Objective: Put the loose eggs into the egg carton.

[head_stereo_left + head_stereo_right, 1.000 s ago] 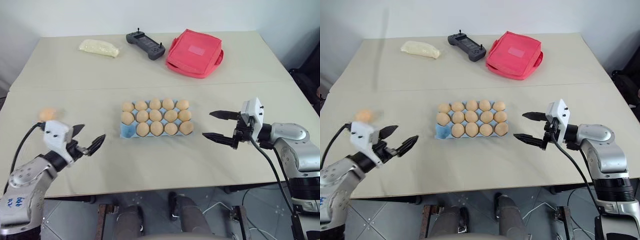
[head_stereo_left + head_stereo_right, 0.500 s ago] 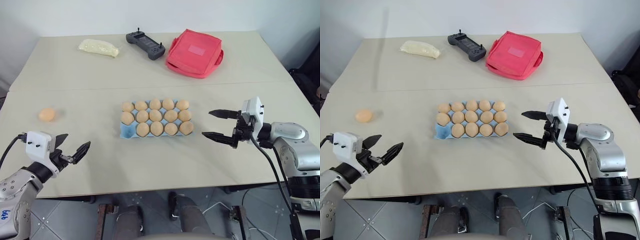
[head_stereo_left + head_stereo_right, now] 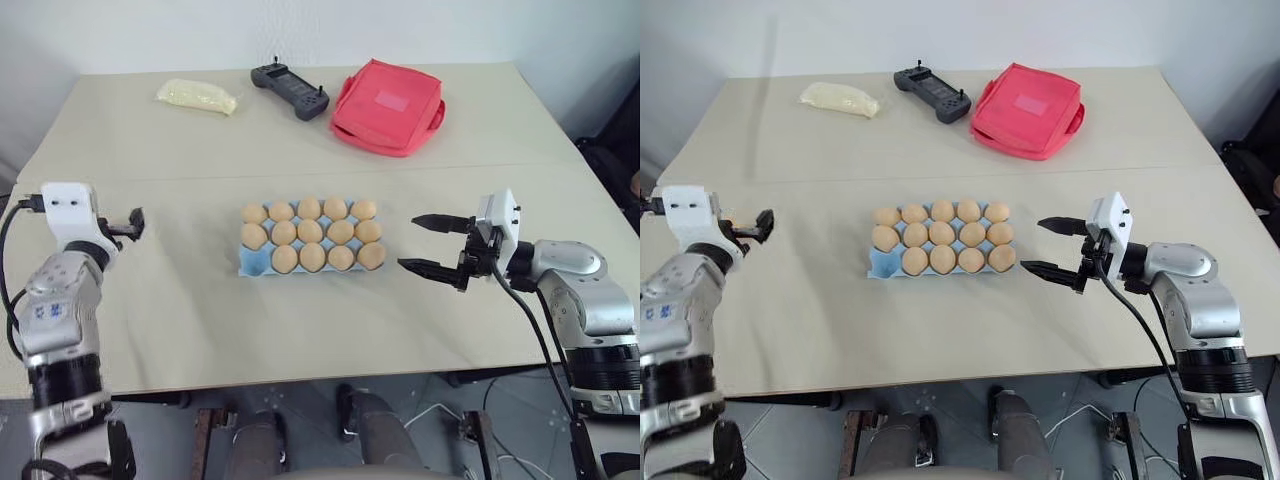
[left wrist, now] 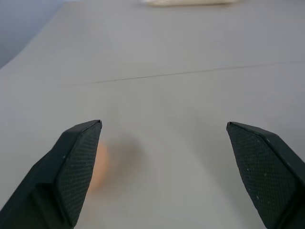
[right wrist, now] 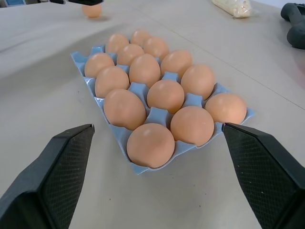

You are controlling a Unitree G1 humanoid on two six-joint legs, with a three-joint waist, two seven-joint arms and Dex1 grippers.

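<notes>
Tan tabletop (image 3: 180,330) is carrying every item, inspected from the robot's left to its right. Left gripper (image 4: 164,157) is hanging over the table's left edge, jaws spread as wide as they go and gripping nothing. One loose egg (image 4: 99,164) is lying on the table just beside and partly behind one left fingertip, toward the outside of the jaw gap rather than centred in it; its long axis cannot be made out. This arm is far nearer to that egg than the right, so the pickup is judged to fall to it once the gap is shifted over the egg. Centre table, the blue egg carton (image 3: 254,263) is holding fourteen eggs, with one cup at its near-left corner standing empty. Right gripper (image 3: 432,243) is hovering just beside the carton's right end, jaws equally wide, holding nothing.
</notes>
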